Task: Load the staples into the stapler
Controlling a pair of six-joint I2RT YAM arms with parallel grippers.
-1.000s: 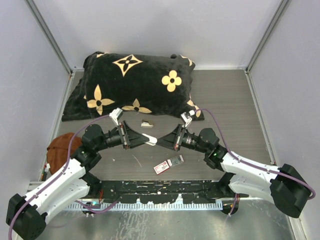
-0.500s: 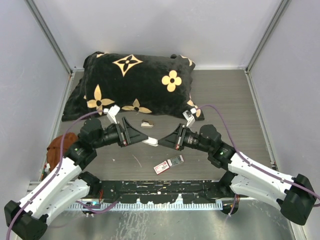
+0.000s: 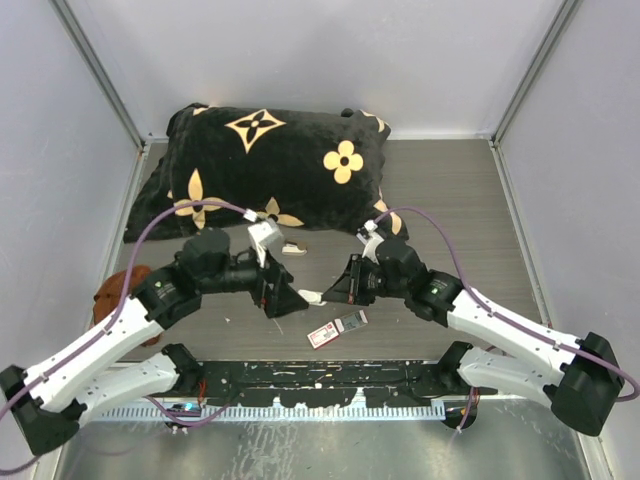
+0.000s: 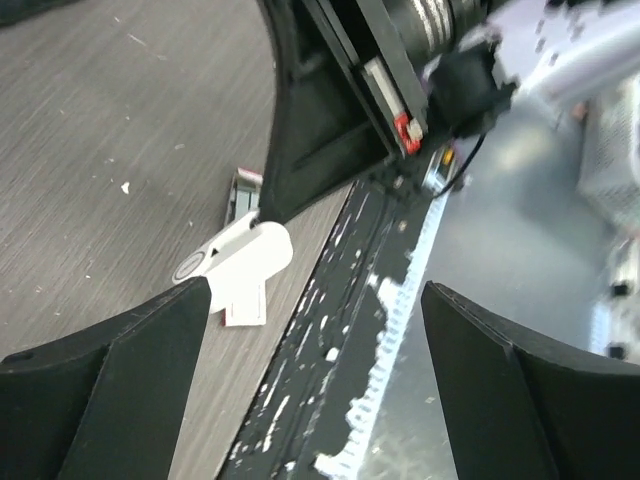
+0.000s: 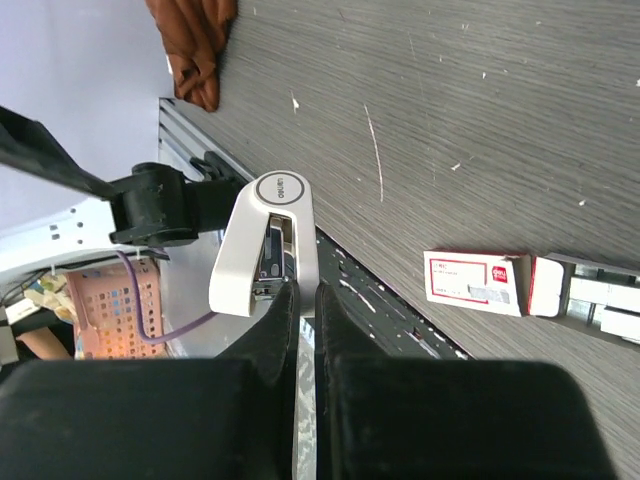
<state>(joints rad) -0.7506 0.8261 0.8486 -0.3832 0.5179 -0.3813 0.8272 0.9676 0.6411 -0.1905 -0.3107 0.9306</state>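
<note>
My right gripper (image 5: 303, 290) is shut on the white stapler (image 5: 262, 245) and holds it well above the table; the metal channel inside the stapler faces that camera. From above, the stapler (image 3: 311, 296) hangs between the two grippers, right gripper (image 3: 330, 293) on its right end. The left gripper (image 3: 288, 303) stands open just left of the stapler, not touching it. Its wrist view shows wide-apart jaws (image 4: 315, 320) and the stapler (image 4: 235, 255) beyond them. The staples' red-and-white box (image 5: 475, 282) with the grey tray (image 5: 600, 305) slid out lies on the table (image 3: 337, 328).
A black pillow (image 3: 270, 165) with tan flowers fills the back of the table. A small grey-white piece (image 3: 293, 249) lies at its front edge. Brown cloth (image 3: 120, 292) sits at the left wall. A black rail (image 3: 320, 375) runs along the near edge.
The left gripper opened, let go of the stapler and swung to point toward the near edge. The right gripper kept the stapler and shifted slightly toward the near edge.
</note>
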